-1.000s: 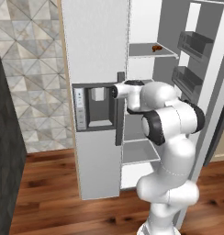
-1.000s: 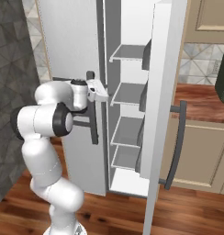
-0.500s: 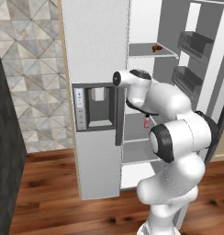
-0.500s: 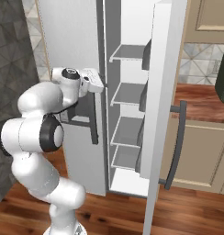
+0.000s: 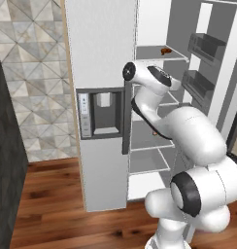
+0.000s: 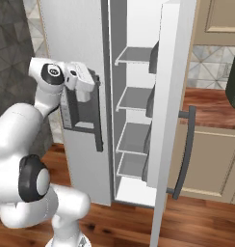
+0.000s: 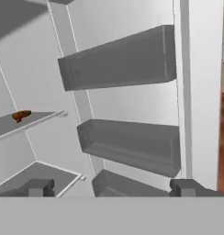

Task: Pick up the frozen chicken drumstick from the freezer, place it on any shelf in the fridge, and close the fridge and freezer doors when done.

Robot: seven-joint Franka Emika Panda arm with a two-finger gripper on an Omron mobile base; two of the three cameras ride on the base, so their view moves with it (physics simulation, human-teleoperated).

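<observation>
The tool point(image 7: 109, 187) stands wide and empty, its two dark tips point(image 7: 38, 187) spread far apart at the bottom of the hand view. It points into the open compartment with grey shelves, toward the inner side of the open door point(image 7: 196, 92). Straight ahead of the tool, two grey door bins point(image 7: 127, 142) sit one above the other, and the edge of a third shows just below them.

The drumstick point(image 7: 21, 115) lies up and to the left of the tool in the hand view, well apart from it, on a grey shelf point(image 7: 26, 123) near that shelf's front edge. In the left base view the drumstick point(image 5: 165, 50) rests on the upper shelf, above and beyond the arm's wrist.

The other door point(image 5: 98, 97), with the dispenser panel point(image 5: 102, 113) and a dark bar handle point(image 5: 126, 119), is closed, just beside the arm.
</observation>
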